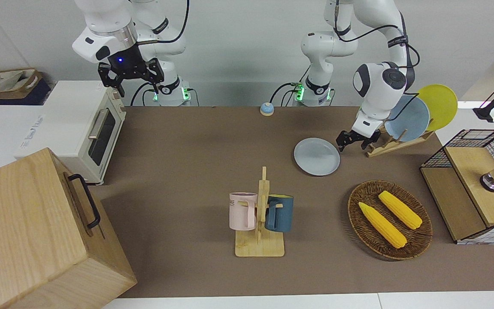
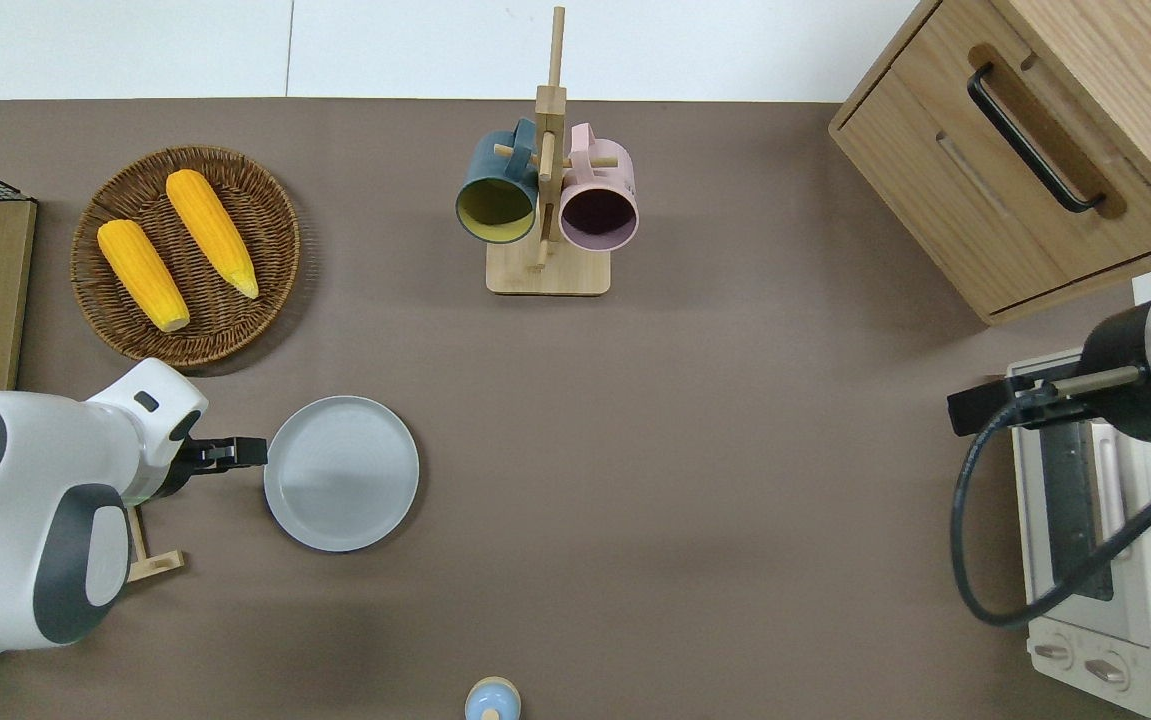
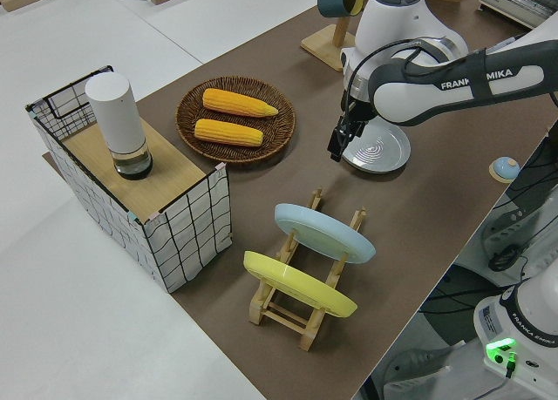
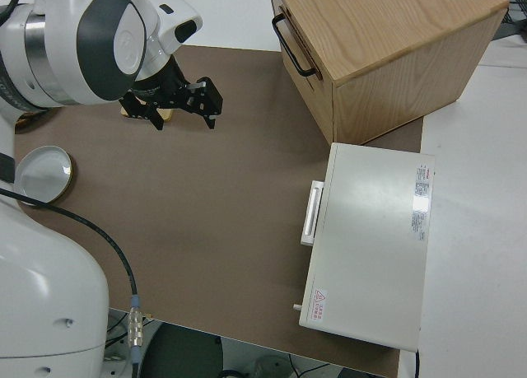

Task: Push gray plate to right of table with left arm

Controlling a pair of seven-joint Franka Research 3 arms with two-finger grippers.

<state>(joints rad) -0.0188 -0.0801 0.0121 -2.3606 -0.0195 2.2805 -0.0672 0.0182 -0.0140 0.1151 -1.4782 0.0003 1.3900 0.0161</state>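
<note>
Gray plate lies flat on the table, and your left gripper is still above the table just beside its rim, at the left arm's end; its jaws are wide open. You are still reaching for the plate, I think, so next get low at its rim, then sweep steadily toward the right arm's end. Right gripper is parked with jaws wide.

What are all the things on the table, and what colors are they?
Gray plate: 1, pale gray-blue, flat on the brown table.
Racked plates: 2, light blue and yellow, in a wooden rack at the left arm's end.
Basket: 1, brown wicker, holding 2 yellow corn cobs.
Mug stand: 1, wooden, holding a dark blue mug and a pink mug.
Bell: 1, blue, close to the robots.
Toaster oven: 1, white, at the right arm's end.
Wooden box: 1, with a black handle.
Wire crate: 1, with a white cylinder on top.
Left gripper: at the gray plate's rim.
Right gripper: parked, open.
</note>
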